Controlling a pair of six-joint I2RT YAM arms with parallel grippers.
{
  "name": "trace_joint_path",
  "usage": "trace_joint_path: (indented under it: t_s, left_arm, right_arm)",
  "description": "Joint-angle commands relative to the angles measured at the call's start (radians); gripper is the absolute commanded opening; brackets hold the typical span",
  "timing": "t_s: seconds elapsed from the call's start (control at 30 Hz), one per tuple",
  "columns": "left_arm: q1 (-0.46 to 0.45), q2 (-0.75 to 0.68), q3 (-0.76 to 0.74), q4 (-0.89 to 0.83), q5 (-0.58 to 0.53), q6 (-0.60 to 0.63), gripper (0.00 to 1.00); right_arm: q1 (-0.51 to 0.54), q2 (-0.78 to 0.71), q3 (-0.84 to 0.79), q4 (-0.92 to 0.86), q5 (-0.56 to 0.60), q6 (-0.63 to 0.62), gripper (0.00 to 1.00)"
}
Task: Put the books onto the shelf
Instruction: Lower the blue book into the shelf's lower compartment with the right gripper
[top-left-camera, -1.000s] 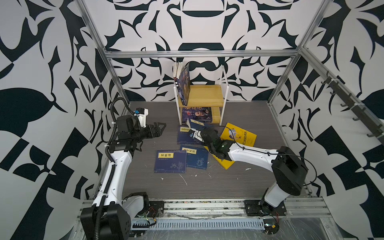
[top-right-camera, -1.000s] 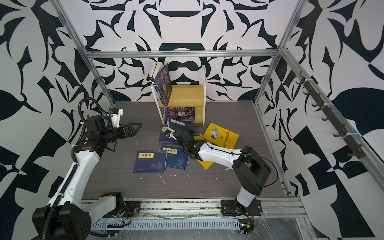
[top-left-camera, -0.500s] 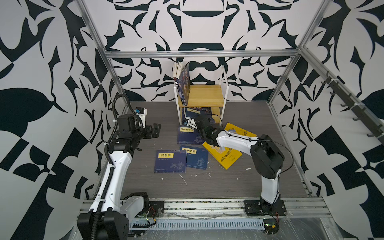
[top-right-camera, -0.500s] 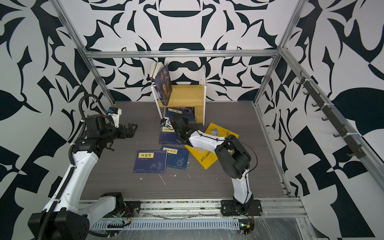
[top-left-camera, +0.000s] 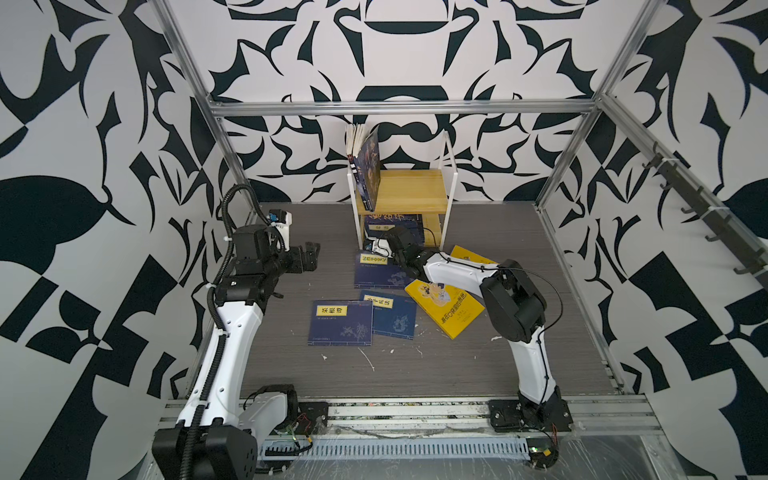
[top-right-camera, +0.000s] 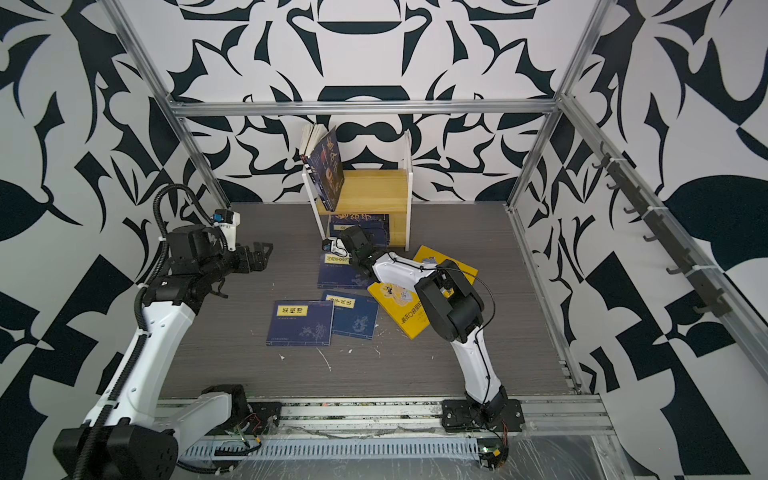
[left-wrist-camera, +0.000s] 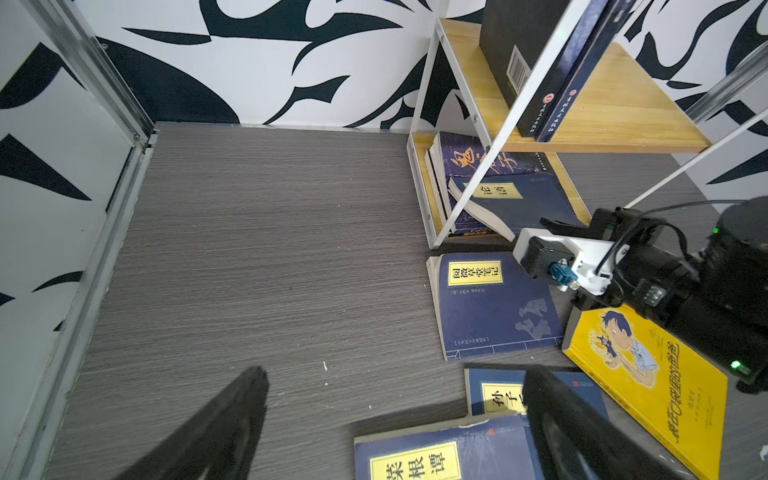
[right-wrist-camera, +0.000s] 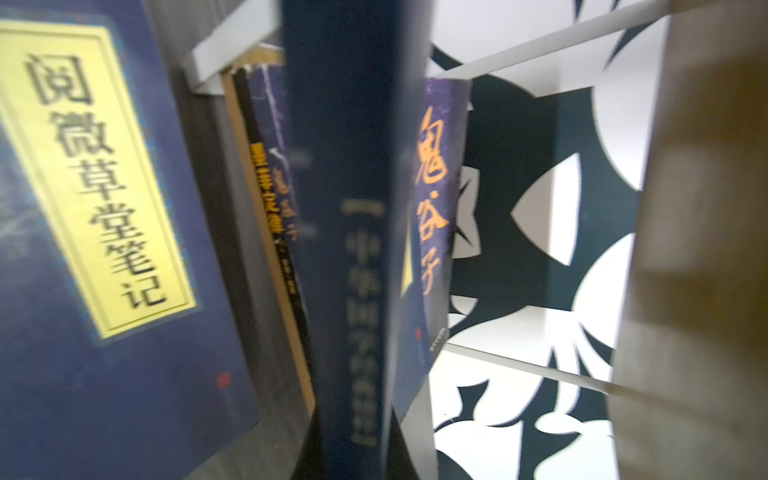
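Navy paperback (left-wrist-camera: 511, 199), yellow label 论语, lies flat, partly into the lower tier of the shelf (left-wrist-camera: 615, 104), on top of a dark book (left-wrist-camera: 478, 162) with gold calligraphy 鬼谷子. Its pages sag below the cover at the front edge. Right end effector (left-wrist-camera: 555, 224) is clenched, seemingly on that paperback's near edge: in the right wrist view the spine runs straight out from the camera. Upper tier: two dark blue books (top-left-camera: 368, 166) lean at its left side, one fanned open. On the table (top-left-camera: 291, 332), not yet shelved: navy 阅微草堂笔记 (top-left-camera: 376, 270) just before the shelf; navy 菜根谭 (top-left-camera: 340, 322) overlapping a third navy book (top-left-camera: 395, 318) whose label starts 孙子; yellow paperback (top-left-camera: 444, 305) titled 装在口袋里的爸爸; second yellow paperback (top-left-camera: 469, 254) partly under the right forearm. Left end effector (top-left-camera: 309, 255) released, empty, hovering well left of the books. Risks, as judged: pushing further may buckle the sagging pages or shove the 鬼谷子 book out the back, which looks open; a knock on the thin frame could topple the leaning books; the forearm may drag the yellow paperbacks.
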Motion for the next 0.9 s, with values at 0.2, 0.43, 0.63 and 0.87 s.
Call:
trace_joint_path:
  t_s: [0.2, 0.43, 0.63, 0.87]
  left_arm:
    - [-0.001, 0.008, -0.009, 0.007, 0.026, -0.008, 1.0]
    - [0.0, 0.004, -0.01, 0.007, 0.016, -0.002, 1.0]
    - [0.0, 0.005, -0.014, 0.009, 0.02, -0.003, 1.0]
    - [0.003, 0.003, -0.016, 0.009, 0.02, -0.002, 1.0]
  right_arm:
    - [-0.021, 0.036, 0.136, -0.189, -0.112, 0.089, 0.22]
    - [-0.021, 0.062, 0.204, -0.272, -0.14, 0.09, 0.31]
    - [-0.03, 0.109, 0.297, -0.322, -0.14, 0.091, 0.14]
    - [-0.041, 0.142, 0.354, -0.369, -0.146, 0.093, 0.08]
